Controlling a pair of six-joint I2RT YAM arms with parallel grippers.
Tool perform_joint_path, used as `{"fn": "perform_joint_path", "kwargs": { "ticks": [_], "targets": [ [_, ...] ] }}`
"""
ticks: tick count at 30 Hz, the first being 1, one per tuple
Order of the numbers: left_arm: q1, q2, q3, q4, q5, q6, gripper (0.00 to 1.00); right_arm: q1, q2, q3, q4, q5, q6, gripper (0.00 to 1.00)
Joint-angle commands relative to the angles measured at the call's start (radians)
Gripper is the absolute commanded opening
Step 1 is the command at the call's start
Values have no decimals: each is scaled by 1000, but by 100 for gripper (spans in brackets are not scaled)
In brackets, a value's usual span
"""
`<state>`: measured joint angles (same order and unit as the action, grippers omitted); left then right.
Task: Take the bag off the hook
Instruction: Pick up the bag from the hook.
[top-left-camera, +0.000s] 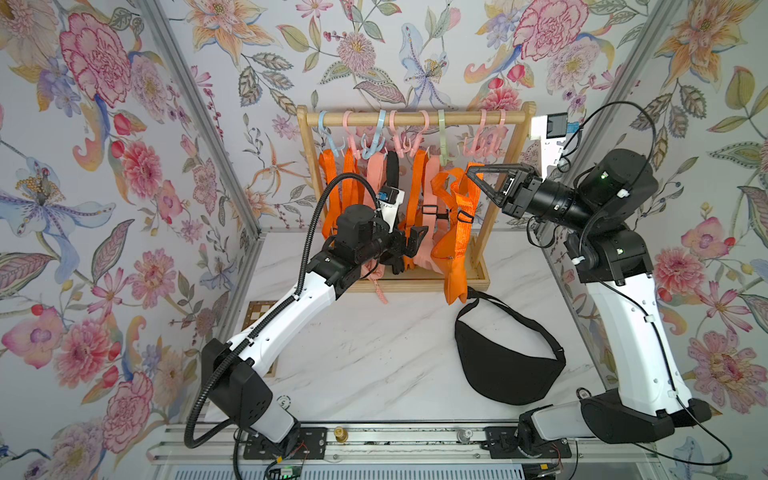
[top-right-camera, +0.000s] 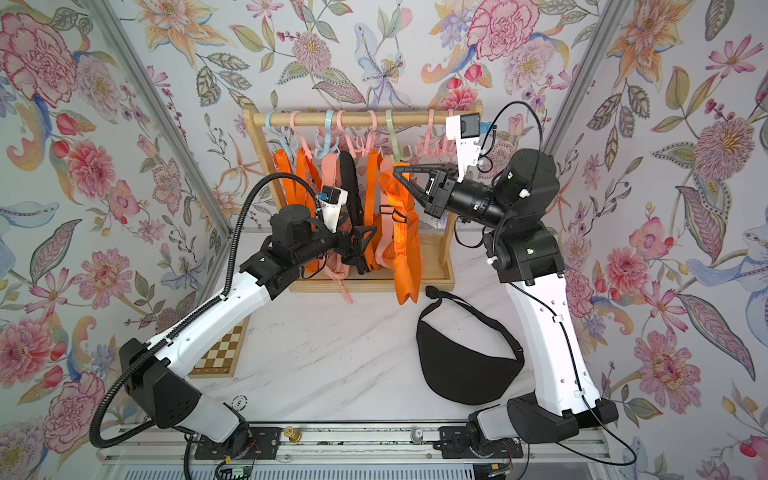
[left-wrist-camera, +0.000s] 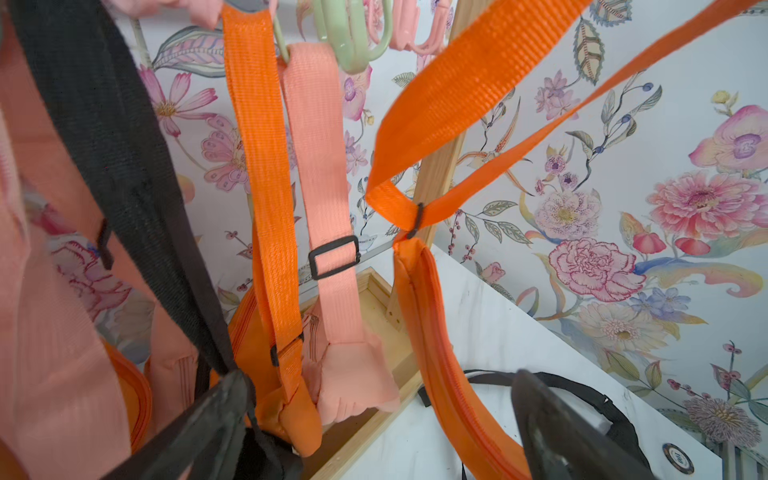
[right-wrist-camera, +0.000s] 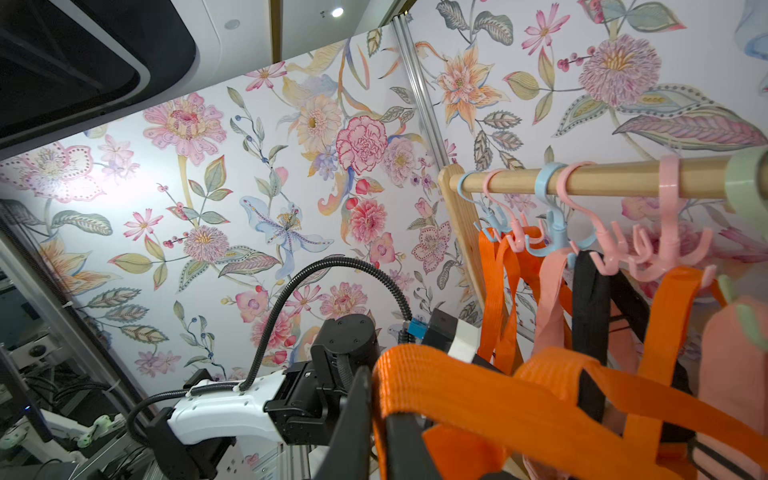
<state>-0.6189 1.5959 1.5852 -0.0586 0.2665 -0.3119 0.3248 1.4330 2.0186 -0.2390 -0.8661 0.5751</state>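
Your right gripper (top-left-camera: 471, 171) pinches the orange strap (top-left-camera: 459, 191) right of centre; your left gripper (top-left-camera: 409, 249) gapes wide among hanging bags (top-left-camera: 432, 262).

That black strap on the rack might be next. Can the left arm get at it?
Probably yes: the left gripper is open right beside the black strap; peach straps crowd it.

Limp orange bag (top-left-camera: 455, 274), upright, at right of rack (top-left-camera: 461, 118)

No text or number is legible; the mark on the round token (top-right-camera: 240, 402) is blurred
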Motion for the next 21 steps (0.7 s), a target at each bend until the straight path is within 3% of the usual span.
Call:
{"fn": "perform_joint_path", "kwargs": {
  "ticks": [1,9,10,12,15,16,21],
  "targets": [
    [-19,81,144,-39,12,56,100,13,-15,-8,96,-73,80,10],
    [-92,258,503,-221,-164,109,99,32,-8,-12,111,-130,97,9],
    [-93,274,535,-241,-175,107,90,29,-13,-16,102,-129,88,9],
    [-93,305,598,-298,-228,96,36,8,-37,-39,82,-109,69,9],
    [-93,307,618,-347,-257,96,5,-72,-95,-116,63,-60,68,9],
    [-94,300,613,-353,-257,94,0,-103,-113,-146,53,-39,68,9],
    [-135,241,549,-391,-297,93,0,-264,-245,-304,-68,116,21,8]
  ]
}}
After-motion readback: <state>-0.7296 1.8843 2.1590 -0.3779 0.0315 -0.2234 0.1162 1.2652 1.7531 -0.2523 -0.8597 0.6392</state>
